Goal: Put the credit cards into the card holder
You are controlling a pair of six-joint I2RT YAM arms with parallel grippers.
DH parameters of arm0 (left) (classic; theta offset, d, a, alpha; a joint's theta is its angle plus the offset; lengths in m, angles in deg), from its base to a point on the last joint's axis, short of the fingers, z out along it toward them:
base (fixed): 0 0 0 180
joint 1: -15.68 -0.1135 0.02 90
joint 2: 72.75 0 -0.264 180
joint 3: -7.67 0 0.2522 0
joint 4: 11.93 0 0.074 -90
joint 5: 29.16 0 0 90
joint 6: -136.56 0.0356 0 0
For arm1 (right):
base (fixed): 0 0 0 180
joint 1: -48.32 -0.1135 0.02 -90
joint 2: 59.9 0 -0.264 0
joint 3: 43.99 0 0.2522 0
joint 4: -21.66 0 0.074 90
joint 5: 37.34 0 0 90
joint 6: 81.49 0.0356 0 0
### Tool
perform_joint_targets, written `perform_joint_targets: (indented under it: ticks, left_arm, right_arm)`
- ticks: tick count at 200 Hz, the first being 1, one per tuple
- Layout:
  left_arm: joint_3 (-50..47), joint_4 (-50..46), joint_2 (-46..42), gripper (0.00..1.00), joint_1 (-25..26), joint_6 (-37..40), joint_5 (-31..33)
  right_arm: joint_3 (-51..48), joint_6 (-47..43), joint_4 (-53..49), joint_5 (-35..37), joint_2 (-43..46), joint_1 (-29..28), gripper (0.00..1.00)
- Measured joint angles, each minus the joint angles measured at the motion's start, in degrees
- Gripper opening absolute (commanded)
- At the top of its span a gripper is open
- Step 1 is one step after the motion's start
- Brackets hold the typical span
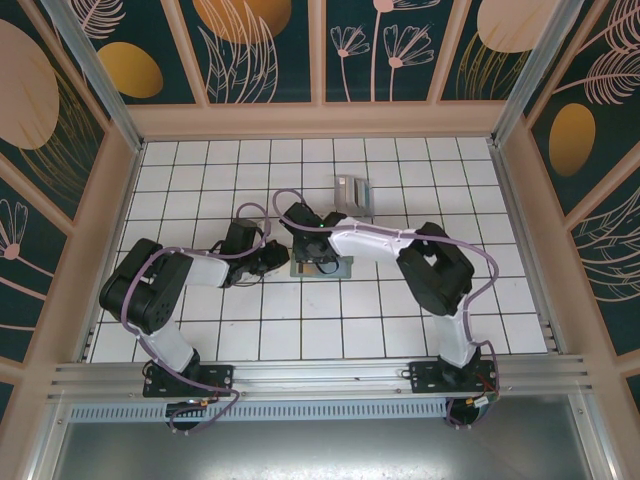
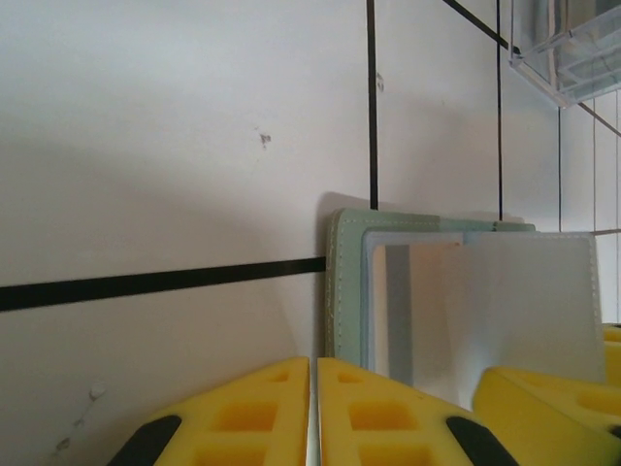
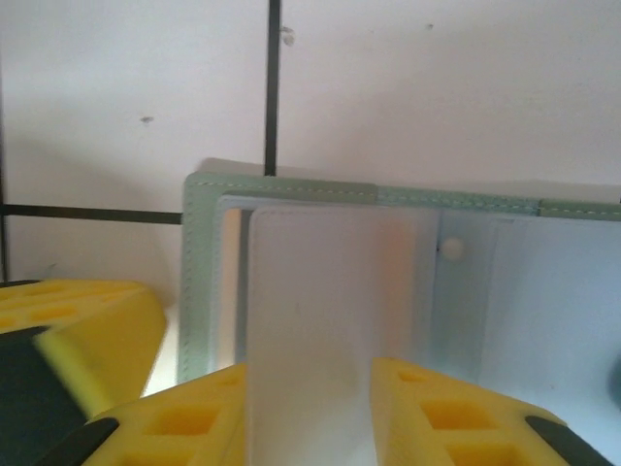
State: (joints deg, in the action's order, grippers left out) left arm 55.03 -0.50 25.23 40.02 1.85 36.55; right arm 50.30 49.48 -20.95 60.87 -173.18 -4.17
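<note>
Early on, I judge: one pale plastic page of the green card holder (image 3: 199,272) stands between the parted fingers of the right hand (image 3: 310,413); whether they grip it I cannot tell. The left hand (image 2: 312,403) is clenched just beside the card holder. Beyond the card holder, a clear box (image 2: 568,49) seems to hold the cards (image 1: 352,192).

No text, label, brand, number or sign can be read, neither on the card holder (image 3: 199,282) nor on its plastic page.

Bright, even overhead light; soft shadows; wrist views blurred up close.
</note>
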Motion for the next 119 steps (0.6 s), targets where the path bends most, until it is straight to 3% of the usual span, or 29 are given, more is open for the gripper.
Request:
perform_joint_targets:
  ticks: [18,63,119]
  left_arm:
    - [-0.61,-0.26,-1.38,0.13,-0.02,-0.39,-0.81]
    - [-0.26,0.48,-3.74,0.23,-0.44,-1.31,-5.14]
    - [-0.28,7.56,-3.65,0.34,-0.31,-5.55,-13.57]
  right_arm:
    - [-1.70,0.02,1.46,-0.74,2.49,0.35,0.27]
    - [-2.78,-0.13,2.21,0.94,3.87,1.27,0.34]
    - [-11.32,-0.02,7.76,-1.84,10.86,3.63,0.40]
